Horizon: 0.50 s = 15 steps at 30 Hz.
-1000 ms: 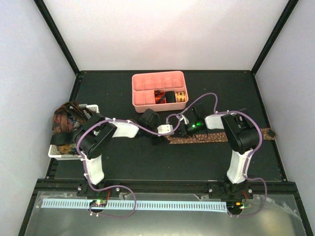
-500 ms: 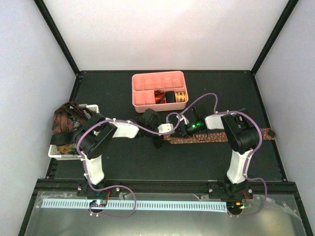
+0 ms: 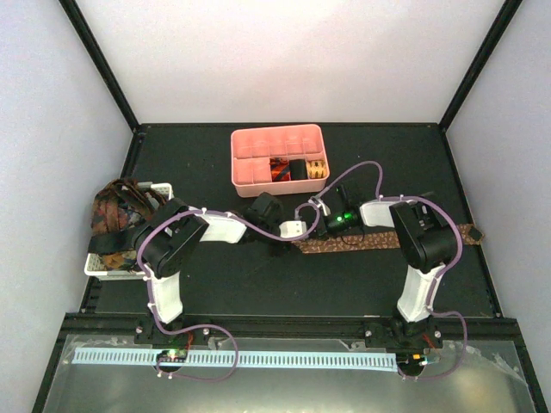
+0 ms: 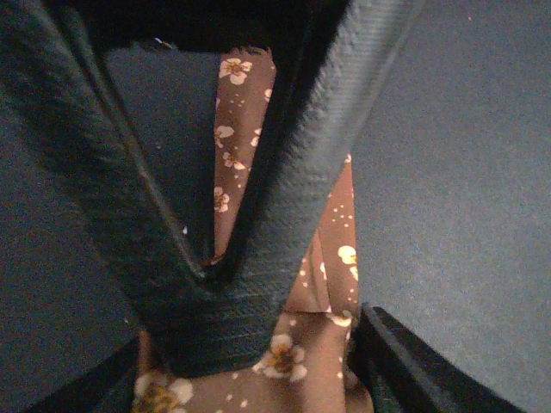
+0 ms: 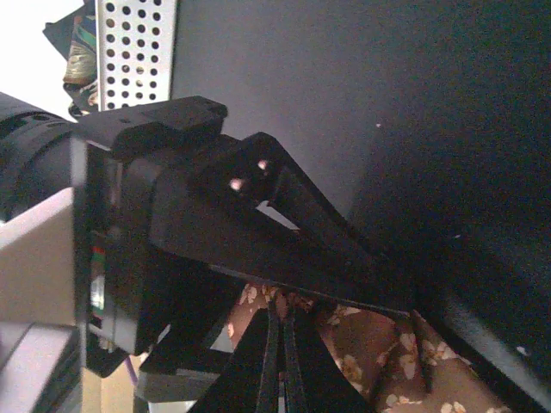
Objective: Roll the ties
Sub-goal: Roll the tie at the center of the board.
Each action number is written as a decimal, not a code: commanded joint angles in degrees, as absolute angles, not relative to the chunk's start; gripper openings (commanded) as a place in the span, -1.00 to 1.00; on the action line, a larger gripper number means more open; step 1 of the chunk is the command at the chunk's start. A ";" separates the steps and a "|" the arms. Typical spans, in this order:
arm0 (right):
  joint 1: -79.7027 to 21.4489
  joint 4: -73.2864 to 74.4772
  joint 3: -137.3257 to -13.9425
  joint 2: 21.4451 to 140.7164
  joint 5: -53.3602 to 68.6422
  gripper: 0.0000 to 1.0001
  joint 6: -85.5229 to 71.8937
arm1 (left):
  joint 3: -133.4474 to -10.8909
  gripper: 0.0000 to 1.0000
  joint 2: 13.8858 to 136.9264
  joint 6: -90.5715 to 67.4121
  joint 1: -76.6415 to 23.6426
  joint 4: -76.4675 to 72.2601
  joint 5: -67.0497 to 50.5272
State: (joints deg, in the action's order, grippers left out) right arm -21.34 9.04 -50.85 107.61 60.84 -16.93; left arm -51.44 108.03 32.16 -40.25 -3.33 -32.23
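Left claw (image 4: 207, 274) and right claw (image 5: 277, 323) rightward of before — left tight on brown tie (image 4: 301, 344), right closed.

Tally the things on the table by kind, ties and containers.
Rolled ties in the pink tray: 3
Brown tie laid flat: 1
Containers (pink tray, white basket): 2
Total: 6, not counting the tangled ties heaped in the basket.

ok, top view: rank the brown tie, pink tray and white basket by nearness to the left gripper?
1. the brown tie: its left end lies right at the left gripper, and the rest runs off to the right.
2. the pink tray: straight behind, toward the back wall.
3. the white basket: far off to the left.
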 commanded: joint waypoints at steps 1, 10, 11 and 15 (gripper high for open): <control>-21.18 10.07 -50.94 105.03 62.91 -0.97 -16.30 | -52.36 -0.14 108.43 34.38 -40.70 0.79 -32.82; -21.18 17.64 -51.87 105.60 60.20 -0.65 -9.24 | -51.87 0.16 107.61 33.82 -40.70 0.54 -32.85; -21.12 18.56 -52.12 105.64 60.38 -0.57 -8.31 | -51.78 0.17 107.50 33.65 -40.69 0.52 -32.68; -20.36 21.07 -52.49 102.49 61.65 -0.42 -6.01 | -51.52 0.19 107.23 33.73 -40.75 0.29 -32.54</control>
State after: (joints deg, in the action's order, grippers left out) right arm -21.17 17.04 -51.09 106.30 60.97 -10.20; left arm -51.83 107.98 33.43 -40.27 -2.13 -32.47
